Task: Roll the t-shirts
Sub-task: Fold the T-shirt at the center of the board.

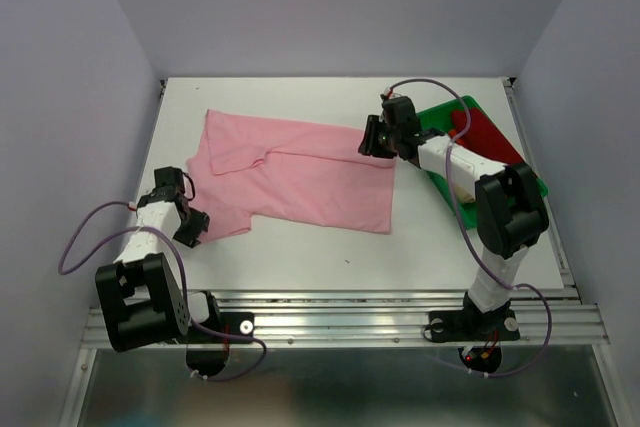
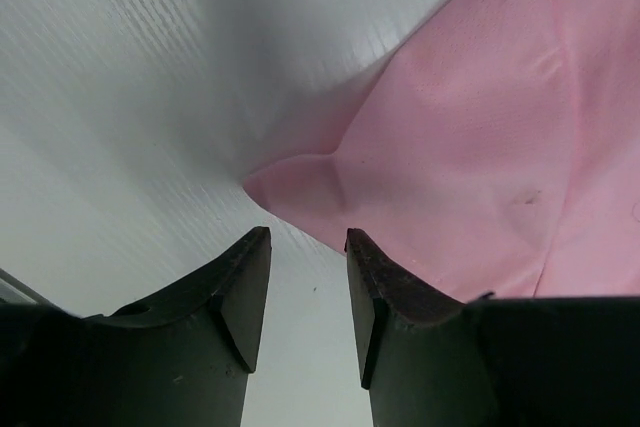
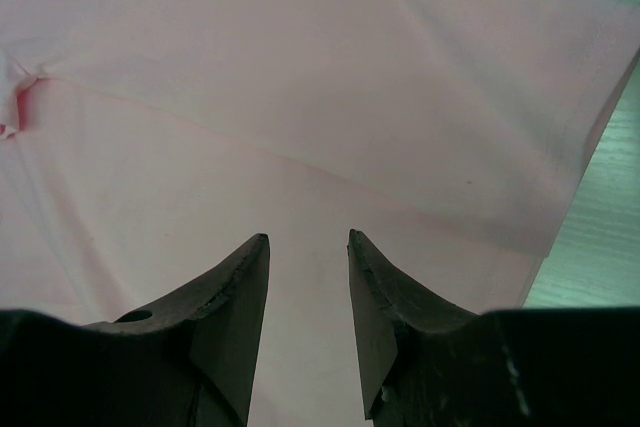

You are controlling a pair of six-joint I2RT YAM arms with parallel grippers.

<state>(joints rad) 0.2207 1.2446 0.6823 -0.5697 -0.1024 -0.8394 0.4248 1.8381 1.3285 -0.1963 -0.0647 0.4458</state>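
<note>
A light pink t-shirt lies spread flat on the white table, partly folded over along its length. My left gripper is open and empty at the shirt's near left corner; the left wrist view shows that pink corner just beyond my fingertips. My right gripper is open and empty over the shirt's far right edge; the pink cloth fills the right wrist view. A dark red t-shirt and a beige one lie in the green tray, partly hidden by my right arm.
The green plastic tray stands at the right, under my right arm. White walls close in the table on three sides. A metal rail runs along the near edge.
</note>
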